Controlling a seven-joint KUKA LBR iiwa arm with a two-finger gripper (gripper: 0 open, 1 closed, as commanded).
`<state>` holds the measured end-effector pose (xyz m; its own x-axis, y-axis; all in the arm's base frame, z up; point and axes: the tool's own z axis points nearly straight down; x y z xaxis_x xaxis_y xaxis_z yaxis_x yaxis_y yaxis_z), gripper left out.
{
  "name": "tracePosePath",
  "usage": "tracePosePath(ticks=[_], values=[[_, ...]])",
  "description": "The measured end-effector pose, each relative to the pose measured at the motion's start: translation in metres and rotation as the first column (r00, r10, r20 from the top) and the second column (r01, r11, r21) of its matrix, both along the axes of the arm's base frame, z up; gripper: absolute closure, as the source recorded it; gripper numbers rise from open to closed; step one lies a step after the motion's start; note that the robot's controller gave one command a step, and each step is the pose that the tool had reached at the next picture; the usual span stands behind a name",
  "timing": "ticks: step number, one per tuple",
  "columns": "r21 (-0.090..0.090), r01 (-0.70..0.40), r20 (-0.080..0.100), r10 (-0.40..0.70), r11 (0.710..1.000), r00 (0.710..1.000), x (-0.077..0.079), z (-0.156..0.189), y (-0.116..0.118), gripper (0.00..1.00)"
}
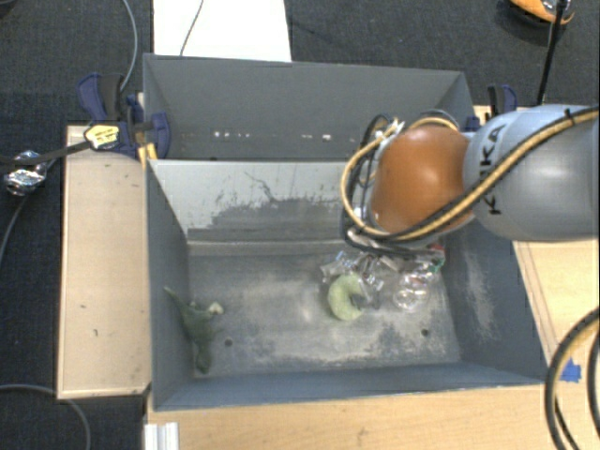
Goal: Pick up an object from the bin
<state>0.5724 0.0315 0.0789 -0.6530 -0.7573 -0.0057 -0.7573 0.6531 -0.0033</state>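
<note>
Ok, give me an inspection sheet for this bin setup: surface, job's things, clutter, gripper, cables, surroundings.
Surface: bin floor is grey metal, scuffed and bare in the middle.
Job's things: pale green ring lies right of centre, with clear plastic pieces beside it.
Clutter: dark green toy figure lies alone at the front left.
Gripper: gripper is low over the pale green ring.
Cables: cables loop around the orange wrist cover.
Surroundings: dark floor around the bin.
</note>
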Motion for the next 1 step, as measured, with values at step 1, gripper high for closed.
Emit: tracePosePath(ticks=[1], values=[[0.002,-0.007,0.003,0.007,1.0,1.0,0.0118,0.1222,0.0111,1.0]])
